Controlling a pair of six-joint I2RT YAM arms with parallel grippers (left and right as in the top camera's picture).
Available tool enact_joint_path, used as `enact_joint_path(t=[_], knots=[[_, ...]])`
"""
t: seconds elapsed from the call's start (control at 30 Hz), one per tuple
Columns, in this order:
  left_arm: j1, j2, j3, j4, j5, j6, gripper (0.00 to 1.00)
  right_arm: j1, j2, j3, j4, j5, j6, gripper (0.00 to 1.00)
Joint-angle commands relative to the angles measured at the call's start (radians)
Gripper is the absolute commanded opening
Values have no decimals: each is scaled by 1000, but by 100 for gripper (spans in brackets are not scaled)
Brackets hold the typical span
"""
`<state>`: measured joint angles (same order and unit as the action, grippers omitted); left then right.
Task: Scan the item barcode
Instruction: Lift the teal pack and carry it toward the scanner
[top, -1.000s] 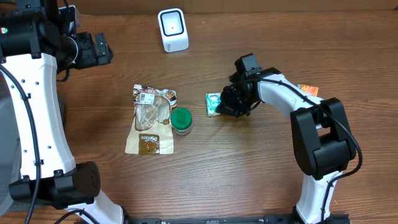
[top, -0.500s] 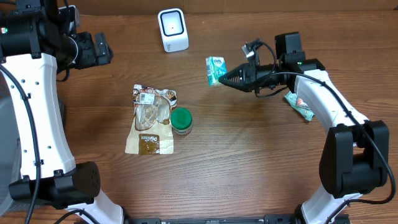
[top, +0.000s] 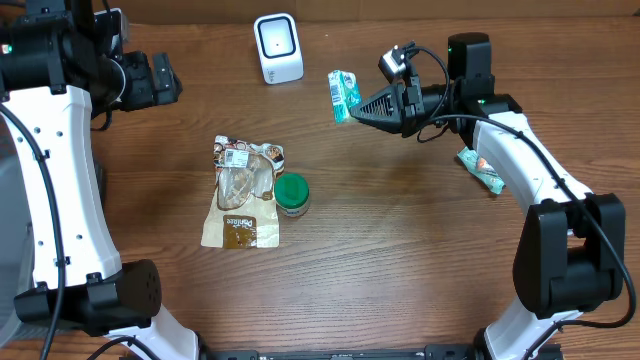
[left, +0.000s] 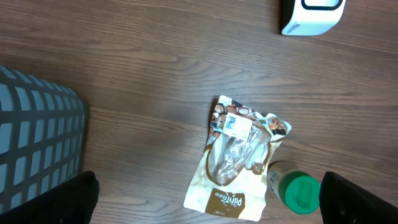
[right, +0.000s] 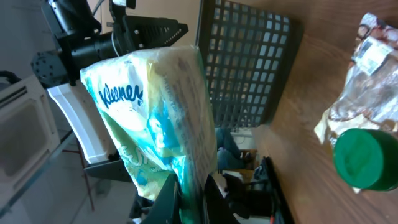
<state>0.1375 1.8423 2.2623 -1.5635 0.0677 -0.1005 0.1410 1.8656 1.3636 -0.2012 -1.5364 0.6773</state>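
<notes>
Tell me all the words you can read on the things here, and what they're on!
"Kleenex": on the tissue pack pinched in the right claw.
Brown snack pouch: white script near its bottom that starts with "Pan", and a white sticker too blurred to read.
Green-lidded jar and white scanner: no words that can be read.

Tissue pack glossy plastic film; table matt wood grain.

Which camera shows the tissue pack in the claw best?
The right wrist view: the green-and-white plastic tissue pack fills much of the frame, with its brand lettering readable. The overhead view shows it small and far off. The left wrist view misses it entirely.
</notes>
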Motion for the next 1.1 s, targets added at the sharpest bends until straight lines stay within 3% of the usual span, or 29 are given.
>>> enact_joint_path(t=[0.0, 0.27, 0.4, 0.6, 0.8, 0.9, 1.07], knots=[[0, 5, -3, 1, 3, 11, 100, 0, -16, 5, 14, -32, 82, 4], [0, 5, -3, 1, 3, 11, 99, 1, -16, 5, 14, 2, 69, 4], [0, 5, -3, 1, 3, 11, 100, 10, -16, 2, 3, 56, -19, 4], [0, 5, -3, 1, 3, 11, 99, 42, -16, -3, -307, 433, -202, 4], [0, 5, -3, 1, 3, 11, 100, 61, -16, 23, -505, 751, -278, 4], [0, 5, -3, 1, 4, 11, 99, 61, -16, 111, -604, 827, -322, 4], [0, 5, -3, 1, 3, 11, 100, 94, 16, 434, -803, 1081, -389, 4]])
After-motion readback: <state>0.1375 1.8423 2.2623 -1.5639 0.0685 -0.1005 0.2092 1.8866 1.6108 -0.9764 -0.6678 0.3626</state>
